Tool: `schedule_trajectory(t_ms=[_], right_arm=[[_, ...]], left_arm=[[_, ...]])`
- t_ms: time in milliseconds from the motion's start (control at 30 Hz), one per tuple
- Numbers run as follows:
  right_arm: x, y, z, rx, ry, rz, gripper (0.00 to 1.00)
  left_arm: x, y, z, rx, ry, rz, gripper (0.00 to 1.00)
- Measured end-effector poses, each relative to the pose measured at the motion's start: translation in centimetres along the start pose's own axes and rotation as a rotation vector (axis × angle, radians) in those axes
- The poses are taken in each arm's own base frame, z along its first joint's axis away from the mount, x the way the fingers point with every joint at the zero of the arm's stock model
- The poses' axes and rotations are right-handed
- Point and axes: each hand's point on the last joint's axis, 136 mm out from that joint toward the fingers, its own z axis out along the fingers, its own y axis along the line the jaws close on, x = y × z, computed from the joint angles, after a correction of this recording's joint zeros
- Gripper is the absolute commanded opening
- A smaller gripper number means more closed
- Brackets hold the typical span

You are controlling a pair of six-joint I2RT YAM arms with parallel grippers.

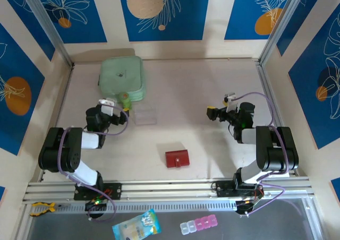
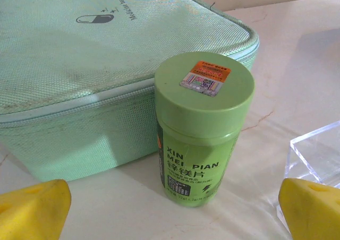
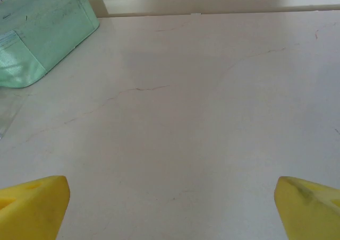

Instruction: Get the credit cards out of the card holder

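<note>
From above, the dark red card holder (image 1: 177,159) lies flat on the pale surface (image 1: 212,80), near the front edge and roughly midway between the two arms. It looks folded shut, though it is too small there to be sure. The left claw (image 1: 118,106) sits well to its far left, pointing at a green bottle (image 1: 125,97) that stands just in front of a mint-green pouch (image 1: 122,75), with a clear box (image 1: 144,116) beside them. The right claw (image 1: 212,113) hangs over bare surface to the far right of the holder. In the left wrist view, the yellow fingertips (image 2: 34,208) are spread wide on either side of the upright bottle, not touching it. In the right wrist view, the fingertips (image 3: 32,205) stand equally wide apart over bare surface, with the pouch at the upper left.
</note>
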Motion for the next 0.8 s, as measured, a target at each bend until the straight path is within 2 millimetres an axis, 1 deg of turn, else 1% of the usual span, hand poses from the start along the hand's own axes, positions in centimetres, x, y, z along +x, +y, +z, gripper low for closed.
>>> schedule_trajectory(t_ms=[567,800], right_arm=[[0.01,0.00,0.00,0.000,0.000,0.000,0.99],[0.00,0.00,0.00,0.000,0.000,0.000,0.99]], left_arm=[[0.02,0.03,0.00,-0.001,0.001,-0.001,1.00],[0.05,0.35,0.00,-0.020,0.002,-0.002,1.00]])
